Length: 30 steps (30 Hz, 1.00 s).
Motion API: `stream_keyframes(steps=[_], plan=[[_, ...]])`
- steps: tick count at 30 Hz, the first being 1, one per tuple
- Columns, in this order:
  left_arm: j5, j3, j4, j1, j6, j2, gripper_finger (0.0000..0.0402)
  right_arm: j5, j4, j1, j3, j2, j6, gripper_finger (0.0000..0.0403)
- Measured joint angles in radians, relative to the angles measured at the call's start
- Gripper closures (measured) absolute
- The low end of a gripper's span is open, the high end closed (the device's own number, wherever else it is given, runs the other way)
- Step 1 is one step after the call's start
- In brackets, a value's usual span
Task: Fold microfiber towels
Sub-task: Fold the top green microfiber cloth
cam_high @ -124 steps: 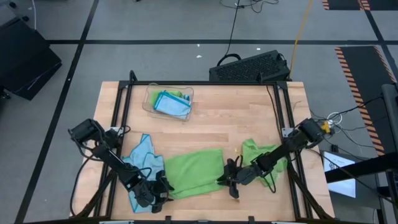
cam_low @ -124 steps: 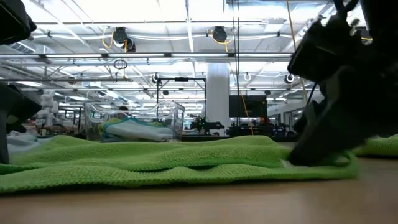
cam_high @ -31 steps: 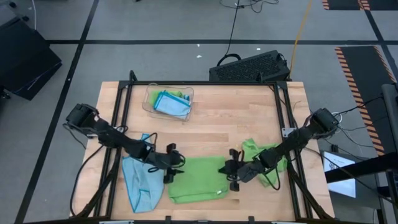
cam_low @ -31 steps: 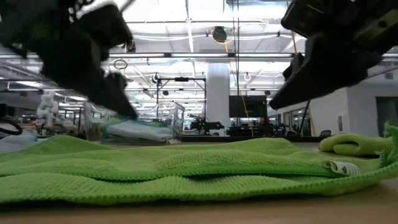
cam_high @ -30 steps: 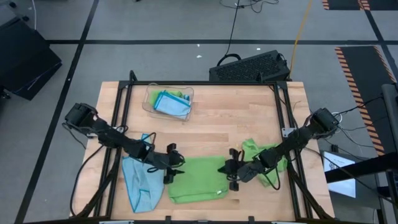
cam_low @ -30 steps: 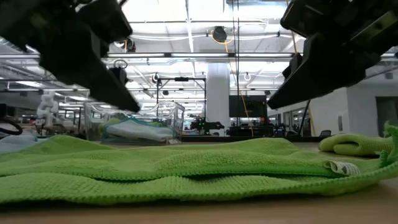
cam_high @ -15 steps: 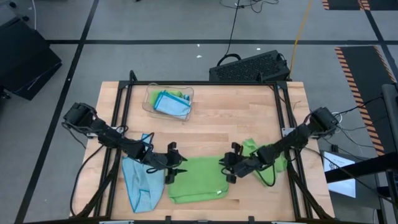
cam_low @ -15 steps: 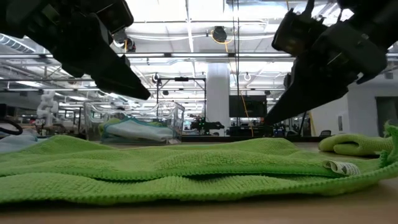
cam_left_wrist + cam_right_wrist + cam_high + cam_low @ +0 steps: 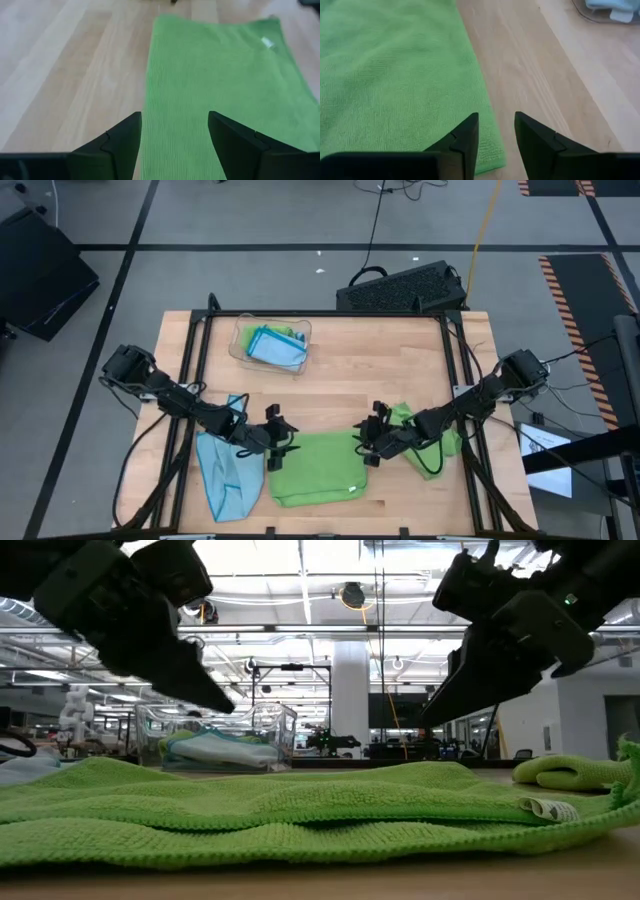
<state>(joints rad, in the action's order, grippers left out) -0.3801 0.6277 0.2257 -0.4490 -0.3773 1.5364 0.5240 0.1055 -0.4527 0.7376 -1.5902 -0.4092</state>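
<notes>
The folded lime green towel (image 9: 318, 468) lies flat between both claws, one fold apparently complete. Left gripper (image 9: 279, 439) hangs just off its one end, fingers apart and empty. Right gripper (image 9: 368, 443) hangs off the opposite end, fingers parted, holding nothing.

Folded green towel (image 9: 300, 815) flat in foreground; both tools raised above it.
</notes>
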Motion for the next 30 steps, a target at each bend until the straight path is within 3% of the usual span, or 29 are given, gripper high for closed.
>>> stream_keyframes(steps=[8,15,19,30], plan=[[-0.007,0.0,-0.092,-0.059,-0.134,0.0,0.017,-0.031,-0.003,-0.028,0.0,0.0,0.015,0.0275],[-0.179,0.0,-0.089,-0.163,-0.156,0.0,0.017,-0.028,-0.001,-0.065,0.0,0.0,-0.076,0.0275],[-0.227,0.0,-0.089,-0.203,-0.195,0.0,0.0169,-0.027,0.001,-0.083,0.0,0.0,-0.125,0.0275],[-0.384,0.0,-0.173,-0.261,-0.451,0.001,0.0169,-0.023,0.059,-0.127,0.0,0.0,-0.176,0.0275]])
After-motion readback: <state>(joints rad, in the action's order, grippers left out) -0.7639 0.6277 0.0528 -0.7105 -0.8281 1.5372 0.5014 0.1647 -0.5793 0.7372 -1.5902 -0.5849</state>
